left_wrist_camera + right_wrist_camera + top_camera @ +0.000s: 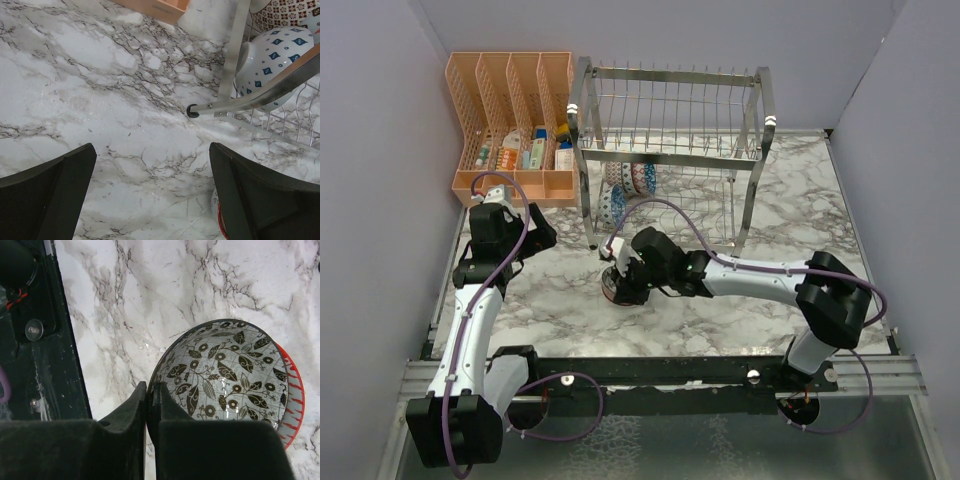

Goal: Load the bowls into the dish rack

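The marble table [720,330] carries the dish rack [670,150], which stands beyond both sets of fingers, with bowls [625,190] on edge in its lower tier. Short of the rack, a leaf-patterned bowl [225,375] has its rim pinched in the right gripper [151,390], whose fingers are closed to a sliver. The left gripper [152,165] is spread wide with nothing between its fingers, and the rack's foot [192,111] lies just ahead.

Organiser [510,110] left of dish rack [670,156], bowls [632,178] in rack, another bowl [225,370] before it
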Robot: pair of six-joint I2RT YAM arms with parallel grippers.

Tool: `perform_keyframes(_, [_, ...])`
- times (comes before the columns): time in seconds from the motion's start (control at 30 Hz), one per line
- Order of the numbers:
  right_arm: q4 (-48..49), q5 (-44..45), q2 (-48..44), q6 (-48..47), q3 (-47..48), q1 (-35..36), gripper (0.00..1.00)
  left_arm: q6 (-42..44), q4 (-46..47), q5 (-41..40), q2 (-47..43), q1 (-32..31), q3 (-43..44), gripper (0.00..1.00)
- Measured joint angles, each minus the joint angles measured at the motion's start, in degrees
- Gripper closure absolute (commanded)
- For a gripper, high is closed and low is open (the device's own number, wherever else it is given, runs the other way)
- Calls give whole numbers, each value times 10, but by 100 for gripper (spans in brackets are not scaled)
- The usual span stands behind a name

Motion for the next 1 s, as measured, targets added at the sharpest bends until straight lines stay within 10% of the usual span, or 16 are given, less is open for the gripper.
perform_keyframes(1.0, [276, 63, -155, 256, -136, -54, 99, 0, 0, 5, -2, 0, 0, 1])
